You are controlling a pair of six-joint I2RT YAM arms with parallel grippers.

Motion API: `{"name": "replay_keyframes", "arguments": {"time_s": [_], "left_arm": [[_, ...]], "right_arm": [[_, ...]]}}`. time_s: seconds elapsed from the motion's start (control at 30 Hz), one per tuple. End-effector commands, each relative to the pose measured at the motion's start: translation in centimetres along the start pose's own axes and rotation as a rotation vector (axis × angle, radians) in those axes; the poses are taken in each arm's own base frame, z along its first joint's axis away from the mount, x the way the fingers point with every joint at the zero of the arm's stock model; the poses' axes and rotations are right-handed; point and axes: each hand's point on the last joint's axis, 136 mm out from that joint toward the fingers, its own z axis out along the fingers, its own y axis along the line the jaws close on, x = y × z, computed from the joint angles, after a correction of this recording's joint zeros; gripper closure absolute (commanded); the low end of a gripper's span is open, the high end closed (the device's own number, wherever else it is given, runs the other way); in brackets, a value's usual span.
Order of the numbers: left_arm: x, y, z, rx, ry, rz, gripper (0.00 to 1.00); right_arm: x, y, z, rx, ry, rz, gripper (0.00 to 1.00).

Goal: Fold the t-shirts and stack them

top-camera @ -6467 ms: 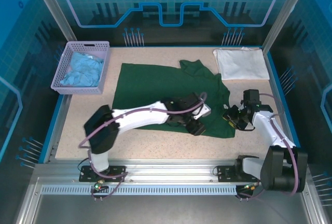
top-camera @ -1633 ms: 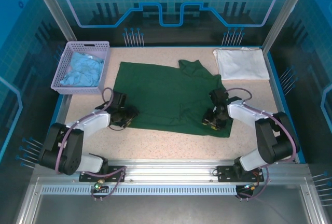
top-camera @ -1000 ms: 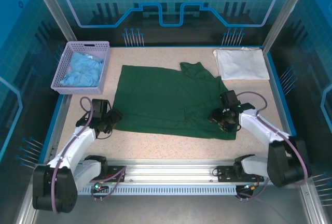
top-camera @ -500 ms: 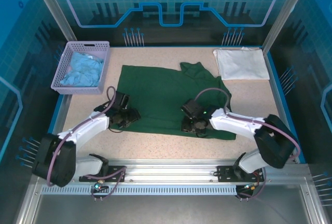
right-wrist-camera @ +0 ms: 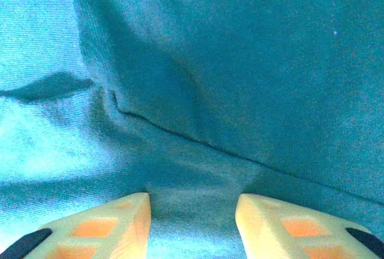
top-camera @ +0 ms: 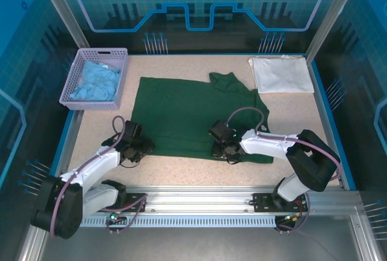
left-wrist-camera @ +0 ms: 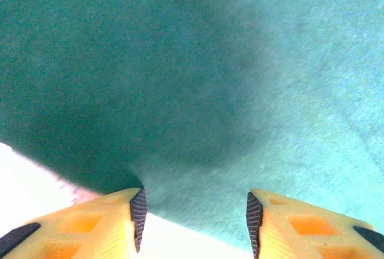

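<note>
The table (top-camera: 181, 173) carries everything, and most of its middle is covered by the green shirt (top-camera: 187, 113), which lies spread out nearly flat, with one bunched part sticking out at its far edge. The white shirt (top-camera: 281, 75) lies folded into a neat rectangle in the far right corner, apart from the green one, so it looks finished and ready to serve as the base of the stack. A lilac basket (top-camera: 97, 52) holding crumpled blue cloth (top-camera: 95, 83) stands at the far left, beside the green shirt but not touching it. Both arms are down low at the near hem of the green shirt. The left fingers (top-camera: 145, 148) are at its near left corner; in the left wrist view they are spread apart, with the cloth's edge and a strip of bare table between them, and nothing is pinched. The right fingers (top-camera: 224, 151) are further along the same hem, toward the right; in the right wrist view they are also spread, poised over a crease in the cloth. The step in hand looks like taking hold of the near hem to straighten the shirt and pull it flat. The next move calls for both pairs of fingers to close on the edge together, catching the cloth rather than sliding over it, and then to pull evenly along the table so the hem comes toward the near side without twisting.
</note>
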Motion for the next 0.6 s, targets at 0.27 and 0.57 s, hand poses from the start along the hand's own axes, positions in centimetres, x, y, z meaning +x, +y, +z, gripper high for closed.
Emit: {"name": "replay_keyframes", "arguments": {"time_s": [0.27,0.57], "left_arm": [[2.5,5.0,-2.6,-0.058,-0.022,-0.076,0.52],[-0.3,-2.9,-6.3,0.144,-0.036,0.102,0.71]], "right_arm": [[9.3,-3.3,3.2,0.126,0.23,-0.065,0.54],[7.2,-3.5,-1.0,0.128,0.12,-0.087,0.5]]}}
